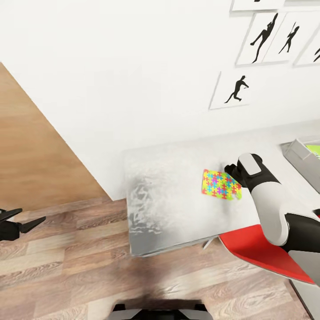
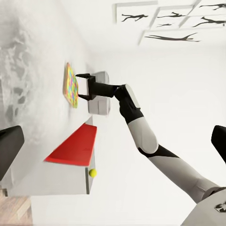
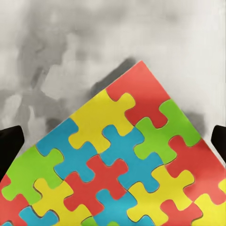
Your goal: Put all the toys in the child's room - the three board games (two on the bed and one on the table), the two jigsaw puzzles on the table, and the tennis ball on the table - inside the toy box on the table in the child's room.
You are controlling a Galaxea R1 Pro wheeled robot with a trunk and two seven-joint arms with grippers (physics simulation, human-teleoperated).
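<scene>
Right pincer point(image 2: 83, 86) spread wide just above jigsaw puzzle point(image 1: 221, 185) on table point(image 1: 169, 186), left pincer point(image 1: 22, 222) parted, empty

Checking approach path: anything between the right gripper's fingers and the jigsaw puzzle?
Nothing. In the right wrist view the jigsaw puzzle lies flat on the table, unobstructed between the open right gripper fingers.

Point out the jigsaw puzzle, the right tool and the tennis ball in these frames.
jigsaw puzzle point(image 1: 218, 184): head view, middle of its coloured face.
right tool point(image 2: 82, 86): left wrist view, midway between its black fingertips.
tennis ball point(image 2: 93, 173): left wrist view, centre of the ball.
</scene>
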